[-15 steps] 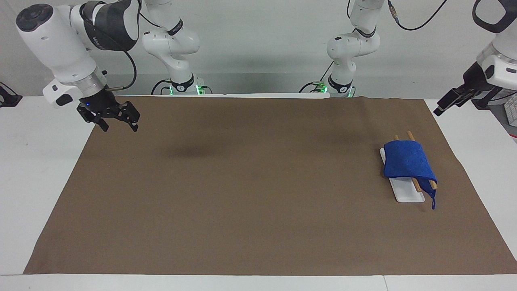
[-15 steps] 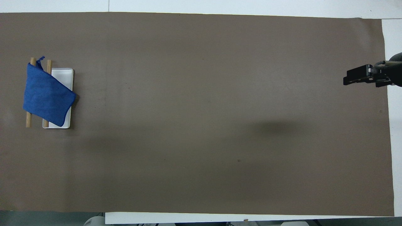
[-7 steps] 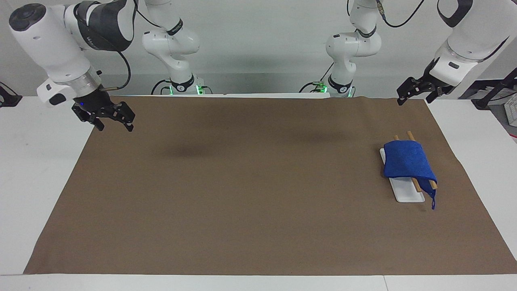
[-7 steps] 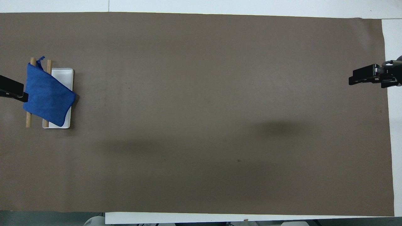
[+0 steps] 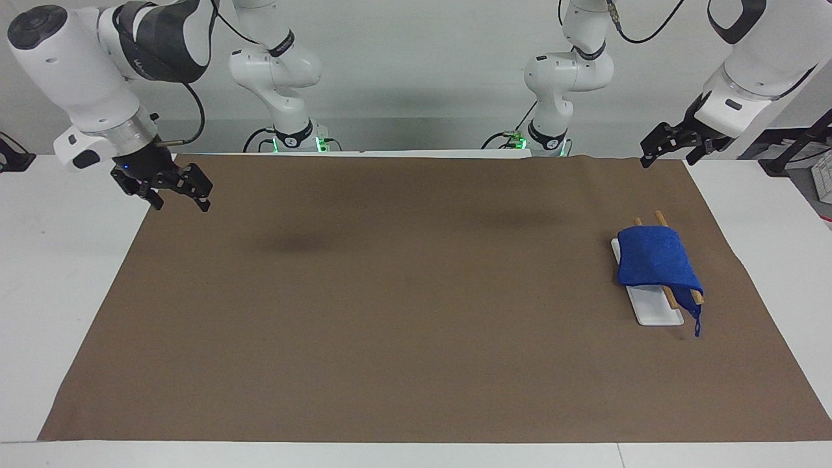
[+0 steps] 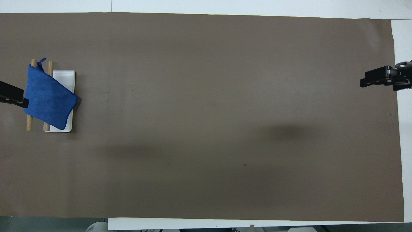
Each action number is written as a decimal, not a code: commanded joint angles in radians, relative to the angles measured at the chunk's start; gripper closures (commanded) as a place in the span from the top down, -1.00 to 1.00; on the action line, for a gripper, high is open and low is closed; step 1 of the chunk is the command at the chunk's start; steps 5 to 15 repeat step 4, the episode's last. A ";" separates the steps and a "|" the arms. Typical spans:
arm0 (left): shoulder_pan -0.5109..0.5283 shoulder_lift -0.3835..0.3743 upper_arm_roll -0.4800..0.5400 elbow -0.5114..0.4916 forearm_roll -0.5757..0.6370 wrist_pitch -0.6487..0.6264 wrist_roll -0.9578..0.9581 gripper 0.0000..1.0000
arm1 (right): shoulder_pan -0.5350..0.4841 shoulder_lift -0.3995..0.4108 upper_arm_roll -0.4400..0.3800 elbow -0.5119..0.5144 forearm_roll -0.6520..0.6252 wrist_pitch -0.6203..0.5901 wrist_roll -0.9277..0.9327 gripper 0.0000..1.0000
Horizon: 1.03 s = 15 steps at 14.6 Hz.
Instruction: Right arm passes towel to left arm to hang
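Towel (image 5: 656, 260) draped near mat (image 5: 416, 364) edge

The middle lengths of the two wooden rods (image 5: 667, 294) are covered by the blue towel (image 5: 655, 257); only their ends are exposed. Part of the white tray (image 5: 654, 314) is likewise concealed beneath it. In the overhead view, the left gripper (image 6: 11, 96) is cut off at 9 o'clock, the right gripper (image 6: 376, 79) at 3 o'clock.

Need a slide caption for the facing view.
Towel draped over the rack; left gripper and right gripper open, raised.
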 commanded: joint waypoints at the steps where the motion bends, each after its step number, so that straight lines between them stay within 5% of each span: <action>1: -0.020 -0.035 0.018 -0.073 -0.011 0.054 0.016 1.00 | -0.005 -0.014 0.006 -0.013 -0.012 -0.007 0.004 0.98; 15: -0.020 -0.035 0.020 -0.075 -0.011 0.051 0.014 1.00 | 0.010 -0.015 0.017 -0.013 -0.005 -0.007 0.006 0.98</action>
